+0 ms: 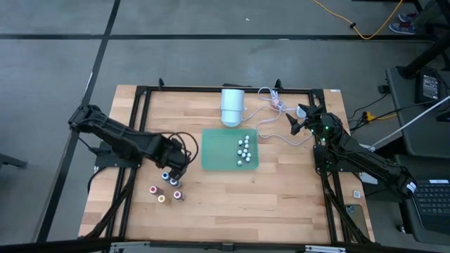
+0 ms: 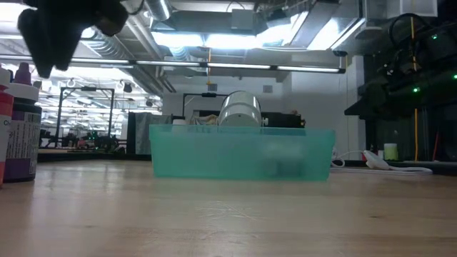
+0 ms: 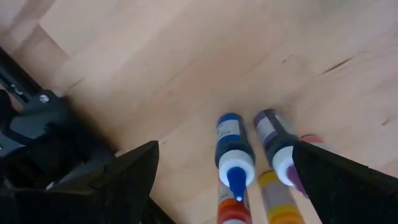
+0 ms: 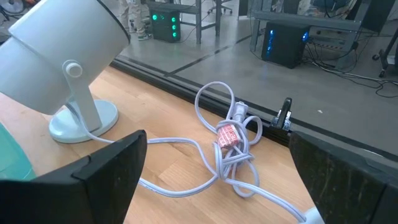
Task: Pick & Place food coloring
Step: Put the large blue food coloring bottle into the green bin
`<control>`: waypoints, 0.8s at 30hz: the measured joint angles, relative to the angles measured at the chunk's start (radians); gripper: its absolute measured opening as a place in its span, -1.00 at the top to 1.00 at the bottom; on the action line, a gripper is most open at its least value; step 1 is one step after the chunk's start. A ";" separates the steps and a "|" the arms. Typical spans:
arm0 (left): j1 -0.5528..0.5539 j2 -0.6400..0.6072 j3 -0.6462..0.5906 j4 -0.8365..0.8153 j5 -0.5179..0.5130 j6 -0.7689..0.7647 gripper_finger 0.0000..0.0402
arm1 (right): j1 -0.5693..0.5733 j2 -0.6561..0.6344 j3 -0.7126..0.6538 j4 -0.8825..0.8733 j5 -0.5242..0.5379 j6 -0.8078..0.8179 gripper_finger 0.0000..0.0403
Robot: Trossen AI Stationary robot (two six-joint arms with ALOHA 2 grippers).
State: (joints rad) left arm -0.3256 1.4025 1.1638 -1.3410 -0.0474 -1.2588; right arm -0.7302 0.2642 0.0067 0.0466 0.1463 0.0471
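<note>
High view, arms: two dark arms are seen, one at each side of the wooden surface (image 1: pixel 281 190).
High view, bottles: about five food coloring bottles (image 1: pixel 167 188) are counted upright on the surface, left of the tray; two stand under the left tool (image 1: pixel 174 171), three lie nearer the front edge.
High view, tray: one green tray (image 1: pixel 214 151) is set at the middle; some ten small white balls (image 1: pixel 243 149) are held in it, an exact count cannot be given.
High view, lamp: one white lamp (image 1: pixel 232 105) is placed just behind the tray, with one coiled white cable (image 1: pixel 271 112) beside it.
High view, right tool: the right tool (image 1: pixel 302 119) is held near the back right corner, well apart from the bottles.
Low view, tray: the translucent green tray (image 2: pixel 243 153) is seen side-on; its contents are blurred.
Low view, bottles: two bottles (image 2: pixel 18 128) are cut by the edge.
Left wrist view, tool: the fingers (image 3: pixel 134 171) are spread wide above the bottles, touching none.
Left wrist view, bottles: five are seen, a blue-tipped bottle (image 3: pixel 232 152) and a purple bottle (image 3: pixel 277 146), with three more partly hidden.
Right wrist view, tool: the fingers (image 4: pixel 118 165) are spread, nothing between them.
Right wrist view, objects: one lamp (image 4: pixel 56 56) and one cable bundle (image 4: pixel 227 146) are seen.
</note>
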 joint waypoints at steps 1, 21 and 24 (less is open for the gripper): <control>-0.012 0.000 -0.013 0.002 -0.004 -0.002 -0.80 | 0.000 0.000 0.000 0.000 0.000 -0.001 -0.95; -0.133 -0.003 -0.128 0.108 -0.073 -0.056 -0.80 | 0.000 0.000 0.000 0.000 0.000 -0.001 -0.95; -0.133 -0.003 -0.128 0.107 -0.074 -0.059 -0.80 | 0.000 0.000 0.000 0.000 0.000 -0.001 -0.95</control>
State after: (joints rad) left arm -0.4587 1.3998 1.0363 -1.2335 -0.1219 -1.3178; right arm -0.7300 0.2642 0.0067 0.0464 0.1463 0.0463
